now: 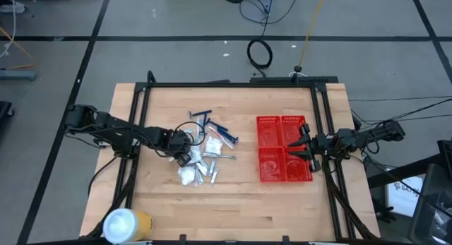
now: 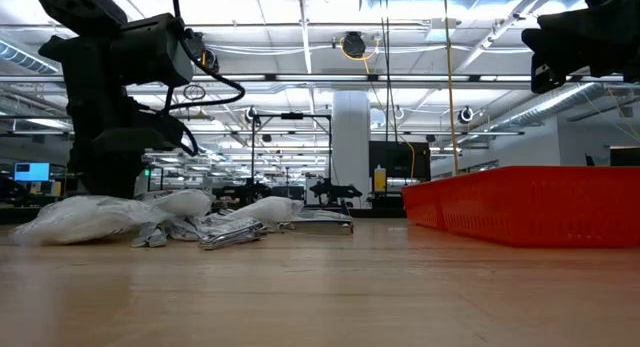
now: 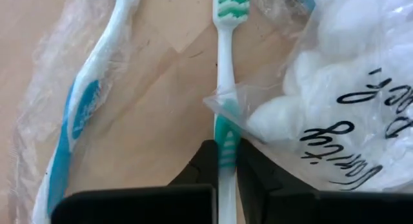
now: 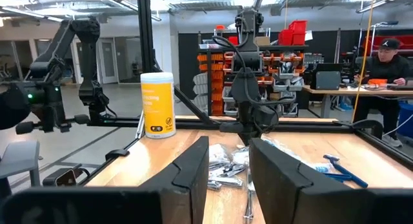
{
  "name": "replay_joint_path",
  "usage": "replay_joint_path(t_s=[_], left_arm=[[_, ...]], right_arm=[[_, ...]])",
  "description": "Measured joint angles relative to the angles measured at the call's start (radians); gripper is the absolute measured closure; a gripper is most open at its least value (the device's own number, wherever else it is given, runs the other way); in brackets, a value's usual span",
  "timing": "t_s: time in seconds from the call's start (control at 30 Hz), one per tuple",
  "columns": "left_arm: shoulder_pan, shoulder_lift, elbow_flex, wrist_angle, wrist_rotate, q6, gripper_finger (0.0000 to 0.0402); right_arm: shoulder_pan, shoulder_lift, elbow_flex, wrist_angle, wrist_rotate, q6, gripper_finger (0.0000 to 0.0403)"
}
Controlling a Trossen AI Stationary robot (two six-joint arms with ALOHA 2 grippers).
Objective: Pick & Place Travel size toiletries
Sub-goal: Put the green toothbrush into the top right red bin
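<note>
Closest to the left wrist camera, the left claw [image 3: 227,164] has its two dark fingers closed in on the green-and-white toothbrush [image 3: 224,88], pinching the green grip section of the handle. The brush's long axis runs straight out from the claw, in line with the fingers, bristle head at the far end. It appears still to lie on the desk [image 1: 233,210], so the judgement is that the grasp is made and the lift not yet begun. Just beside it on one side lies a blue-and-white toothbrush [image 3: 77,114] in clear wrap, roughly parallel; on the other side a clear bag of cotton balls [image 3: 335,95] overlaps the green brush's handle and could be dragged along when the brush rises.

From above, the left claw [image 1: 182,147] sits at the left edge of the pile of toiletries [image 1: 206,154], mid-desk, with blue razors [image 1: 212,125] at the pile's far side. The red basket [image 1: 284,149] lies to the right of the pile, clear of it, so the carry would go rightward across bare wood. Its four compartments look empty, though small items would be hard to make out.

Over the basket's right side waits the right claw [image 1: 305,147], fingers [image 4: 193,169] spread apart and holding nothing. A white-and-yellow roll [image 1: 127,224] stands at the desk's near left corner.
</note>
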Motion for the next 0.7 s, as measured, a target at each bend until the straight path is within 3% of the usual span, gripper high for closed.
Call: replay_joint_path(t_s=[0.27, 0.43, 0.57, 0.7], left_arm=[[-0.019, -0.117, 0.163, -0.208, -0.176, 0.056, 0.0388], [-0.028, -0.18, 0.247, -0.21, -0.263, 0.164, 0.039], [-0.027, -0.225, 0.263, -0.032, -0.363, 0.364, 0.0392], [-0.019, -0.229, 0.239, 0.358, -0.327, 0.668, 0.0386]], right_arm=[[0.0, 0.0, 0.0, 0.05, 0.026, -0.003, 0.0303], [0.0, 0.0, 0.0, 0.136, 0.027, 0.046, 0.0303], [0.0, 0.0, 0.0, 0.199, 0.027, 0.11, 0.0303], [0.0, 0.001, 0.0, 0.236, 0.027, 0.104, 0.0303]])
